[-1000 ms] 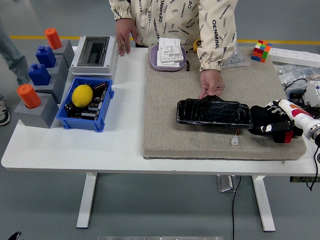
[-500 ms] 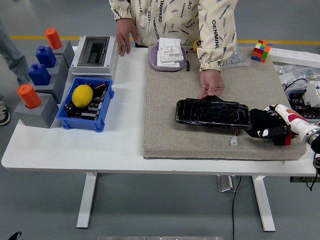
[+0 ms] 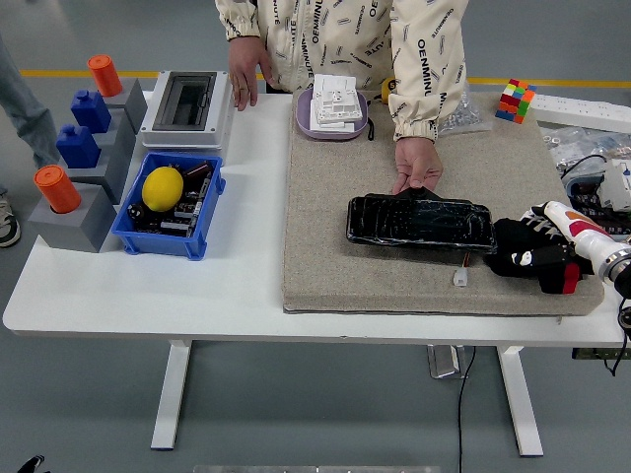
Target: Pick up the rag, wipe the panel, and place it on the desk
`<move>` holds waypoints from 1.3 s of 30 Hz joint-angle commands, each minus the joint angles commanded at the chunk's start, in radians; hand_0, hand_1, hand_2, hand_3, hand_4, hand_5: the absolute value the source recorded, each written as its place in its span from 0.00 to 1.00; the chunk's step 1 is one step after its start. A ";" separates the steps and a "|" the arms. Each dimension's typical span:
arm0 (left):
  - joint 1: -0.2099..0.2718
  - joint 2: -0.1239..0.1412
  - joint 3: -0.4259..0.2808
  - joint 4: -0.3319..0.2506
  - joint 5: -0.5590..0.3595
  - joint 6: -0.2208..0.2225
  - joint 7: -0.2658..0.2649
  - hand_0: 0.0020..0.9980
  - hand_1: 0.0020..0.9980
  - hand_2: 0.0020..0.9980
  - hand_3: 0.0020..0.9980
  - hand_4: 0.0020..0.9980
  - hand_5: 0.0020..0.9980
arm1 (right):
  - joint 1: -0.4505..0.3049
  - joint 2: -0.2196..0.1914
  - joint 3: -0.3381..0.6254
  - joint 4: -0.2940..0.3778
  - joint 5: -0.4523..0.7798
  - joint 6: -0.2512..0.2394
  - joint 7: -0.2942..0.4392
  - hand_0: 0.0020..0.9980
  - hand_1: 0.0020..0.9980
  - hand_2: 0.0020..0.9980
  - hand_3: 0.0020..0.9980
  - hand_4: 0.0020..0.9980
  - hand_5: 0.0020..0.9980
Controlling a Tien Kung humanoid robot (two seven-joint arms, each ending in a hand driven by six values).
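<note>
— Where is the panel?

— The glossy black rectangular panel (image 3: 420,224) lies flat on the beige felt mat (image 3: 325,256) that covers the right half of the white tabletop (image 3: 148,286). A person's hand (image 3: 417,166) rests on its far long edge, at about twelve o'clock from the panel's middle.

— And the rag?

— A dark black rag (image 3: 517,248) sits bunched at the panel's right end, at three o'clock from it, touching or just beside that end — I cannot tell which. The right robot hand (image 3: 542,258) comes in from the right edge with its black fingers curled down onto the cloth, closed around it.

— Anything else on the tabletop?

— At nine o'clock from the mat, a blue plastic bin (image 3: 168,241) holds a yellow lemon (image 3: 162,188) and small dark parts. A grey electrical box (image 3: 185,105) stands behind it, at twelve o'clock. The person's other hand (image 3: 244,84) rests just beside that box. A colourful puzzle cube (image 3: 515,101) sits near the mat's far right corner.
</note>
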 joint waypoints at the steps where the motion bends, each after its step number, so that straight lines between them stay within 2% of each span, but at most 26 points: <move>1: 0.000 0.000 -0.001 0.000 0.000 0.000 0.000 0.72 0.72 0.77 0.62 0.68 0.57 | 0.001 0.000 0.001 0.000 -0.001 -0.001 0.000 0.33 0.43 0.48 0.47 0.84 0.12; 4: 0.000 0.000 -0.003 0.000 0.001 0.001 0.001 0.72 0.72 0.77 0.62 0.68 0.57 | 0.002 -0.002 0.001 0.001 -0.004 -0.002 0.001 0.33 0.43 0.48 0.47 0.84 0.12; 5: 0.000 0.000 -0.003 0.000 0.001 0.001 0.001 0.72 0.72 0.77 0.62 0.68 0.57 | 0.002 -0.002 0.002 0.001 -0.005 -0.002 0.001 0.31 0.41 0.47 0.46 0.80 0.06; 21: -0.005 -0.002 -0.008 0.000 0.002 -0.001 -0.003 0.72 0.72 0.77 0.62 0.68 0.57 | 0.032 -0.024 0.015 -0.005 -0.020 -0.004 -0.002 0.29 0.40 0.46 0.45 0.82 0.04; 27: -0.004 -0.001 -0.014 0.000 0.005 0.000 -0.003 0.72 0.72 0.77 0.62 0.68 0.57 | 0.061 -0.034 0.018 -0.011 -0.024 -0.001 -0.003 0.29 0.40 0.46 0.45 0.83 0.03; 28: -0.004 -0.001 -0.015 0.000 0.006 0.000 -0.002 0.72 0.72 0.77 0.62 0.68 0.57 | 0.066 -0.034 0.019 -0.011 -0.026 -0.001 -0.003 0.30 0.40 0.46 0.45 0.84 0.00; 39: 0.001 0.002 -0.021 0.000 0.010 -0.002 -0.005 0.72 0.72 0.77 0.62 0.68 0.57 | 0.112 -0.040 0.027 -0.016 -0.037 0.004 -0.007 0.30 0.40 0.46 0.45 0.85 0.00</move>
